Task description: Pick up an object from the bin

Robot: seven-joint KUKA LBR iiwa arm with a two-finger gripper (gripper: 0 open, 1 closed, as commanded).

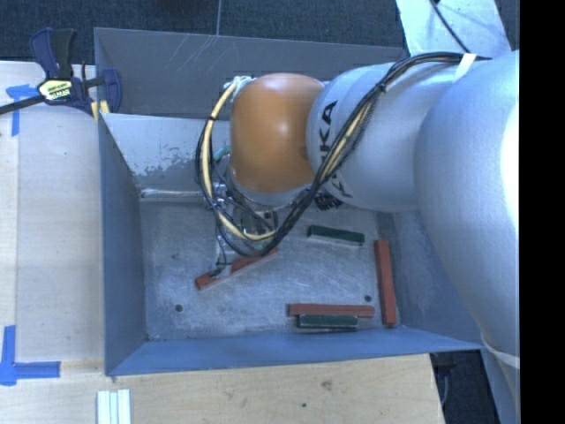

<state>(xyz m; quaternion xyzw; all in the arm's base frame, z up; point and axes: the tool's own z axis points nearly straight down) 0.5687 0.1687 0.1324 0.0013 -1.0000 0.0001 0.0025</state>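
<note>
The hand (227, 253) is low inside the grey metal bin (124, 263), over the left half of its floor, directly under the round orange cover (269, 131) of the wrist. This cover and a bundle of yellow and black cables (212, 162) hide most of the hand from above. I cannot tell if the hand is open or closed, or if it grips anything.

Right at the tip of the hand lies a long flat red-brown stick (237, 267). It lies obliquely on the bin floor: its left end points toward the near wall, and its right end goes up under the cables. The hand meets this stick near its middle, but I cannot tell if they really touch.

To the right of the hand, well apart, a short dark green bar (335, 234) lies almost level on the floor. Further right, near the right wall, a second red-brown stick (385, 283) runs along that wall from far to near. Close to the near wall a third red-brown stick (331, 310) lies level, and just beside it, on the side of that wall, lies a second dark green bar (327, 322). The right end of the third stick comes near the lower end of the second one.

The thick silver-grey arm (441, 140) reaches in from the right and covers the far right corner of the bin.
</note>
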